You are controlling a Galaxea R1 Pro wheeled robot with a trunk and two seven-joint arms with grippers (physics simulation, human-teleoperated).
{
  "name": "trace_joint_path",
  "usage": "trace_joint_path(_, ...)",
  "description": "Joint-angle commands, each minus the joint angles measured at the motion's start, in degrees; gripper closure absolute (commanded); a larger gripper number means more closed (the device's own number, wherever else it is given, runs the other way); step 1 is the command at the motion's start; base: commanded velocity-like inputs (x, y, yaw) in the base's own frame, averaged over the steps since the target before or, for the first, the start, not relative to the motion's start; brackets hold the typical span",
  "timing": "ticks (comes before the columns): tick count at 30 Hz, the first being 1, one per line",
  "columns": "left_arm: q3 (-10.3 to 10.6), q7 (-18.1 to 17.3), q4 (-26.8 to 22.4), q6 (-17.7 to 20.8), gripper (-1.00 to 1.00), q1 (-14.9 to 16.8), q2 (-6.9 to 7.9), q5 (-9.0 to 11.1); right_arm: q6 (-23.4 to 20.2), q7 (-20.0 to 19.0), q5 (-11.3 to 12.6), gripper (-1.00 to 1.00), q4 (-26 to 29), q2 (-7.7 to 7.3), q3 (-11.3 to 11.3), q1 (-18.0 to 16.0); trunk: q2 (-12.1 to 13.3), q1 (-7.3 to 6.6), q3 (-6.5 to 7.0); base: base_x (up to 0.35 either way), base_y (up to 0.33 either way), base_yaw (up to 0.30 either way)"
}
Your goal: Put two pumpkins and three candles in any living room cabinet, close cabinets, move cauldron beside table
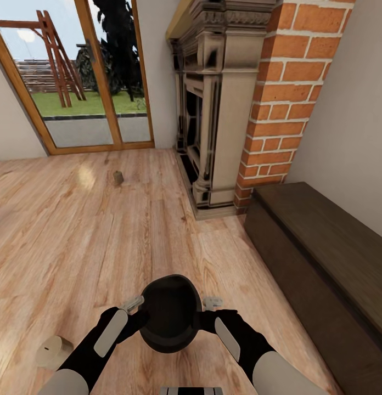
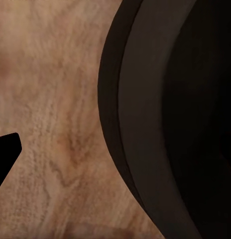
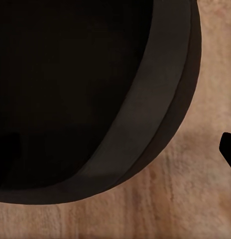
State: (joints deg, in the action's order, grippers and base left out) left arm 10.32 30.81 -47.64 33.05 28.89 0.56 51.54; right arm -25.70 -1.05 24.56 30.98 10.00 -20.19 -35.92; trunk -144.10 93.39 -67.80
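1. Cauldron (image 1: 170,314): at 6 o'clock in the head view, above the wood floor (image 1: 76,236), mouth up, between both arms.
2. Left gripper (image 1: 137,312) and right gripper (image 1: 204,315): each open around the cauldron's rim at opposite sides.
3. Candle (image 1: 118,177): on the floor at 11 o'clock, well apart.
4. Cabinet (image 1: 322,258): at 3 o'clock, fronts flush.

The matte black cauldron (image 1: 170,312) sits upright at 6 o'clock, mouth open. One tan candle (image 1: 118,177) stands at 11 o'clock; another (image 1: 54,351) lies at 7. The dark cabinet (image 1: 322,263), closed, runs along 3 o'clock.
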Motion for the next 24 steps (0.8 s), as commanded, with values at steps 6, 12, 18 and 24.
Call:
trace_joint_path(6,0.67,0.57,-0.24,0.0,-1.0,0.03,-0.11,0.56,-0.23,-0.09,-0.13,-1.0,0.05,0.0,0.06,-0.02,-0.02,-0.01,-0.05,0.0,0.0,0.0)
trace_joint_path(12,1.79,0.57,-0.26,0.0,-1.0,0.03,-0.75,0.5,-0.26,-0.07,-0.05,-1.0,-0.02,0.0,0.11,-0.02,-0.02,-0.01,-0.05,0.019,-0.041,0.0)
trace_joint_path(18,1.88,0.57,-0.34,0.0,-1.0,0.03,-0.81,0.49,-0.37,0.18,-0.04,-1.0,-0.04,0.0,0.98,-0.02,-0.02,-0.01,-0.05,0.014,-0.038,0.0)
trace_joint_path(24,1.89,0.57,-0.35,0.0,-1.0,0.03,-0.82,0.49,-0.23,2.14,-0.05,-1.0,-0.12,0.0,3.38,-0.02,-0.02,-0.01,-0.05,0.002,-0.004,0.0)
